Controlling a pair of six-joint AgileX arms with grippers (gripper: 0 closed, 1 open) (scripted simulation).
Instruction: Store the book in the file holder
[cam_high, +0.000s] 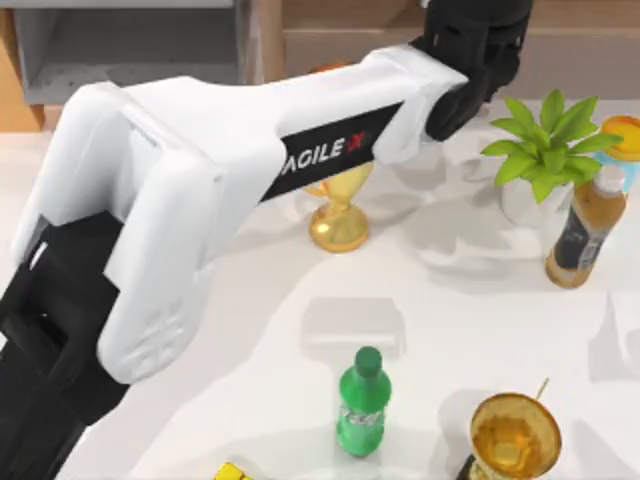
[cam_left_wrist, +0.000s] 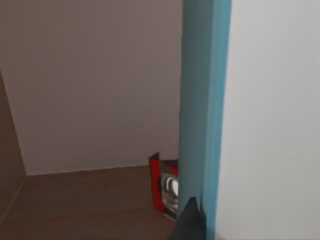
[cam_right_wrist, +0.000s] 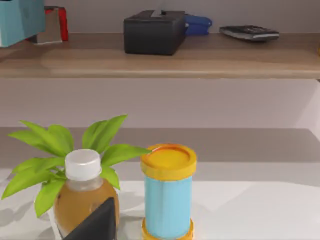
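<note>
The book, teal-covered with white page edges, stands on end close to the left wrist camera, and a dark finger of my left gripper presses against it. My left gripper reaches far back over the wooden shelf, right of the middle. From the right wrist view the book hangs above the shelf board. The grey file holder stands at the back left, apart from the gripper. One dark fingertip of my right gripper sits beside the tea bottle.
A gold trophy stands under my left forearm. A green bottle and a second gold cup are at the front. A plant, the tea bottle and an orange-lidded blue can crowd the right. A black box rests on the shelf.
</note>
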